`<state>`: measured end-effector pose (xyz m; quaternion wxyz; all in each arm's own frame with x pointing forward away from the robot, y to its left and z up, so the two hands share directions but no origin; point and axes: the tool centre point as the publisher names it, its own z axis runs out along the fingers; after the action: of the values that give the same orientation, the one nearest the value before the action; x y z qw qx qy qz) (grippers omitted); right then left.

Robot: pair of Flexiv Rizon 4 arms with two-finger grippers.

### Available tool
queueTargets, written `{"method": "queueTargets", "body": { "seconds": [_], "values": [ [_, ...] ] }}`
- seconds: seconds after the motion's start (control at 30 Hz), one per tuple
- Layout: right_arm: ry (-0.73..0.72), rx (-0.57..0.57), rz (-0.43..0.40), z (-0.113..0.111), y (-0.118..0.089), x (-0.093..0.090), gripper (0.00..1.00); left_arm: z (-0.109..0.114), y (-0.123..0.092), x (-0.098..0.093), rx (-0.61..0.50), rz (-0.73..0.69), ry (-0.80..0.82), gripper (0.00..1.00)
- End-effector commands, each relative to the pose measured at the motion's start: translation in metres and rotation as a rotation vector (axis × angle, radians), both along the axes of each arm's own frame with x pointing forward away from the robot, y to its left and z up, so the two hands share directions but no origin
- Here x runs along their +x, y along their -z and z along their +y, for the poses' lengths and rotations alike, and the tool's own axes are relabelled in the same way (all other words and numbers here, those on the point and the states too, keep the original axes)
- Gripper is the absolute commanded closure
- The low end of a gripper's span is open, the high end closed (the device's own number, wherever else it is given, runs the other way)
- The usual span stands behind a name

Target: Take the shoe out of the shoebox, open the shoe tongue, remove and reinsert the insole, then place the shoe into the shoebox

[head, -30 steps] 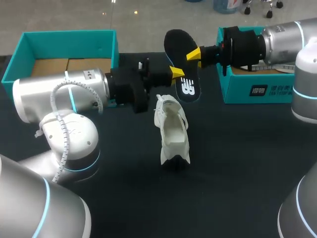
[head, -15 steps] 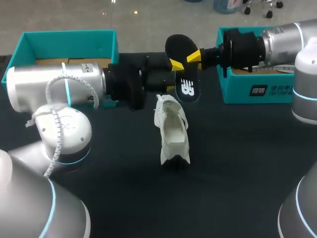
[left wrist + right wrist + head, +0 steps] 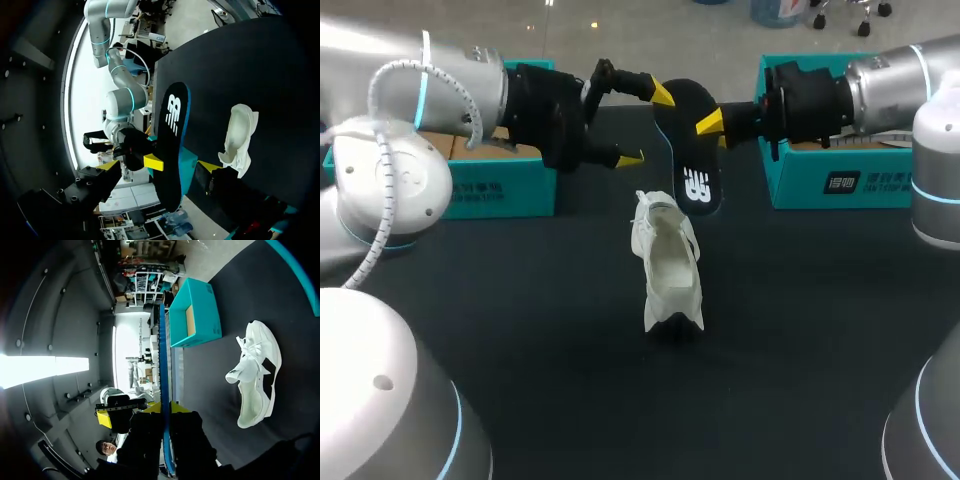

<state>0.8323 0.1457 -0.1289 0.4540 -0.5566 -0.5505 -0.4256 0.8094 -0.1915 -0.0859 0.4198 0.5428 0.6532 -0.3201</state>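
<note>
The black insole hangs in the air above the table, its logo end pointing down. My right gripper is shut on its upper part. In the right wrist view the insole shows edge-on, running out from between the fingers of the right gripper. My left gripper stands wide open just left of the insole, touching nothing. From the left wrist, the insole lies ahead of the left gripper. The white shoe rests on the dark table under the insole, also seen as the shoe and the shoe.
A teal shoebox stands at the back left behind my left arm. A second teal shoebox stands at the back right under my right arm. The dark tabletop stretches in front of the shoe.
My left gripper has opened and let go of the insole, and the left arm has swung up and back to the left. The right gripper still holds the insole, which has sunk slightly.
</note>
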Motion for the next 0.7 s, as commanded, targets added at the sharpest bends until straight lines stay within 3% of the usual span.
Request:
{"method": "queueTargets", "body": {
  "seconds": [0.03,0.2,0.3,0.7],
  "values": [
    [-0.001,-0.008,0.000,0.0036,0.0016,0.0012,1.00,0.0066,-0.0102,0.0024,0.387,0.090,0.021,0.00],
    [-0.002,-0.015,-0.001,0.0052,0.0045,0.0002,1.00,0.0110,-0.0127,0.0004,0.544,0.149,0.083,0.00],
    [-0.003,-0.018,0.002,0.0059,0.0061,-0.0012,1.00,0.0139,-0.0108,0.0064,0.646,0.098,0.077,0.00],
    [0.002,-0.018,0.021,0.0061,0.0111,-0.0053,1.00,0.0139,-0.0108,0.0064,0.646,0.098,0.077,0.00]
  ]
}}
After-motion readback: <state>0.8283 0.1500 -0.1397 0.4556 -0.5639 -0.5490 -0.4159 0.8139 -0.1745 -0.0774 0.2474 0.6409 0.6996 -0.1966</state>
